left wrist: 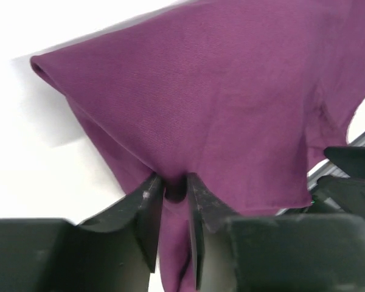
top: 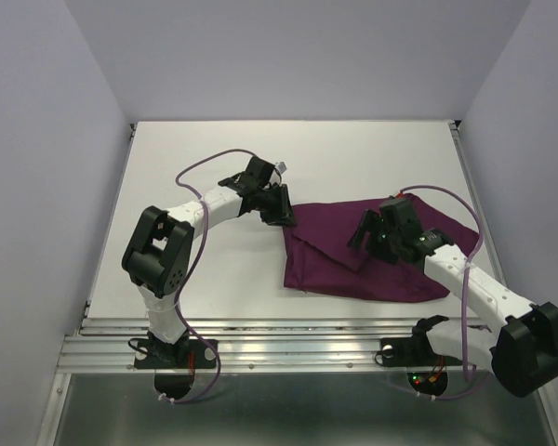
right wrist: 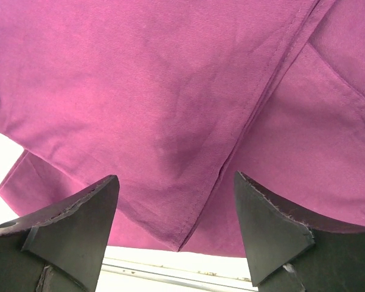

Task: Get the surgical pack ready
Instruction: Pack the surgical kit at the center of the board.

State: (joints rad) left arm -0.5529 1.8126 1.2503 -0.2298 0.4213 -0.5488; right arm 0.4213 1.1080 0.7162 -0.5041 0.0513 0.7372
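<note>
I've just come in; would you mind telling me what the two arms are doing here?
The left gripper is shut on a fold of the dark-purple cloth at its far left corner. The cloth lies partly folded over itself on the white table. The right gripper hangs open over the cloth's middle, holding nothing. No tray, instruments or gauze are in view.

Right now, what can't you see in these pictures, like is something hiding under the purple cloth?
- Under the purple cloth: in every view the cloth itself covers it, so I cannot tell if anything lies there.
- The cloth's pinched corner: in the left wrist view it runs between the fingers of the left gripper and off the bottom edge.
- Whether the right gripper touches the cloth: too small in the top view, unclear in the right wrist view.
</note>
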